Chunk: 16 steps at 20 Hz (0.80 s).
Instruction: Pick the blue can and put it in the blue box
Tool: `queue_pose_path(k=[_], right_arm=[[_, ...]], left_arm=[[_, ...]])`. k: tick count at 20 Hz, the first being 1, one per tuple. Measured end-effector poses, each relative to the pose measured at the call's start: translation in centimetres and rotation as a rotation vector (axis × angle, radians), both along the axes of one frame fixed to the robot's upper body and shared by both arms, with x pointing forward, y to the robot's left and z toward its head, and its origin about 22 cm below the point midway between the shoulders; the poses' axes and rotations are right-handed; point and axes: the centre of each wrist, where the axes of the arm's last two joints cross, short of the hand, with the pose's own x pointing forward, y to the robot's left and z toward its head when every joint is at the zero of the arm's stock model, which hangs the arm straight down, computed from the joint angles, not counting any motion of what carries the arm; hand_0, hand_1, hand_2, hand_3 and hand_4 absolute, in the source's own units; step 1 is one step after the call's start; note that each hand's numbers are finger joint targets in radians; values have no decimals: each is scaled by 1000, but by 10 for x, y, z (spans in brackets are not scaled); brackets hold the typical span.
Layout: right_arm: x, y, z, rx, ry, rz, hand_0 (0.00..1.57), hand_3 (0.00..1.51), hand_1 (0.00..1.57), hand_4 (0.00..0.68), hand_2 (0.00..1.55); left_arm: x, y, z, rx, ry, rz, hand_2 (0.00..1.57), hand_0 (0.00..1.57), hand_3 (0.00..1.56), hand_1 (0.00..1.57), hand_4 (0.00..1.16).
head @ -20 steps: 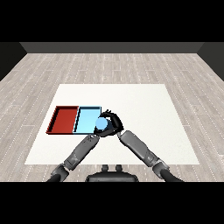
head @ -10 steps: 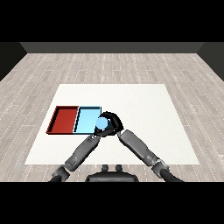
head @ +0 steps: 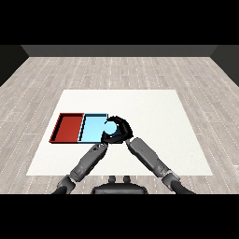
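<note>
The blue can (head: 110, 127) is held in my right hand (head: 123, 129), whose fingers and thumb curl round it. The can hangs at the right edge of the light blue tray (head: 92, 130), partly over that tray's near right corner. The red tray (head: 69, 127) lies directly left of the blue one. My left hand (head: 108, 139) sits just below the can, close under the right hand and at the blue tray's near right corner; the right hand partly hides it.
Both trays lie on the left half of the white table (head: 154, 112). Both forearms come in from the lower edge and meet near the table's middle. Grey wood floor surrounds the table.
The right hand with the blue can has edged slightly farther from me, and slightly to the right. The left hand has stayed close beneath it.
</note>
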Motion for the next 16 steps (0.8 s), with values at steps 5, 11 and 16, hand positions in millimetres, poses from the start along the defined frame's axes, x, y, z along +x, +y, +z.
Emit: queue_pose_path(k=[5,11,16], right_arm=[[-6,0,2,5,19,-4,0,0,0,0,0],[-15,-4,2,16,20,-4,0,0,0,0,0],[-9,-19,5,46,35,-17,0,0,0,0,0]], left_arm=[[1,0,-2,-13,11,-2,1520,1571,1454,1571,1121],[-6,4,-4,-1,17,7,1571,1571,1498,1571,1137],[2,3,-6,20,8,12,1571,1571,1510,1571,1133]])
